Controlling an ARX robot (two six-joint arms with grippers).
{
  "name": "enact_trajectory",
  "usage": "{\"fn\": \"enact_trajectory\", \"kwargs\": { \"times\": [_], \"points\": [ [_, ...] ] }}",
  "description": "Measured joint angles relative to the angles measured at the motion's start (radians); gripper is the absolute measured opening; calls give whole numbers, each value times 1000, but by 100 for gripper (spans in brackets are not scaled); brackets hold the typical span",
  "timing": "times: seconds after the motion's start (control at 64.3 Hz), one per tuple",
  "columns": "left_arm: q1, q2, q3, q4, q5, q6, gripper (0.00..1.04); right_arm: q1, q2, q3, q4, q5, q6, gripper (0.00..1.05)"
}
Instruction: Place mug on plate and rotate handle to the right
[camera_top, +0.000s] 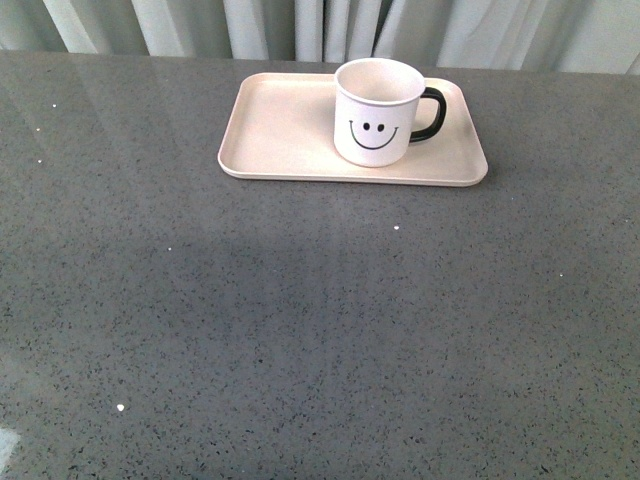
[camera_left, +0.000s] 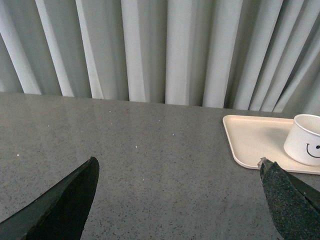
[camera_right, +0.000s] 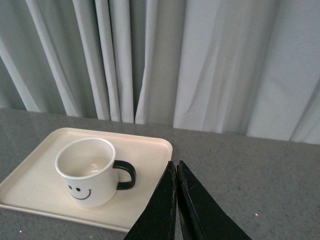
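The white mug (camera_top: 377, 112) with a black smiley face stands upright on the pale pink-beige plate (camera_top: 280, 130), toward its right half. Its black handle (camera_top: 431, 113) points to the right. In the right wrist view the mug (camera_right: 88, 172) and its handle (camera_right: 126, 175) sit on the plate (camera_right: 30, 185), and my right gripper (camera_right: 175, 166) is shut and empty just off the plate's near corner. My left gripper (camera_left: 177, 167) hangs open over bare table, with the plate (camera_left: 252, 137) and mug (camera_left: 305, 140) off to one side. Neither arm shows in the front view.
The grey speckled table (camera_top: 300, 330) runs wide in front of the plate. Pale grey curtains (camera_top: 320, 25) hang directly behind the table's far edge, close behind the plate.
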Motion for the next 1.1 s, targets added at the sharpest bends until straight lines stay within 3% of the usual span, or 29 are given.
{"fn": "enact_trajectory", "kwargs": {
  "times": [0.591,1.104],
  "points": [
    [0,0,0,0,0,0,95,-5,-351,-349,-12,-4,0,2],
    [0,0,0,0,0,0,95,-5,-755,-427,-334,-3,0,2]
  ]
}}
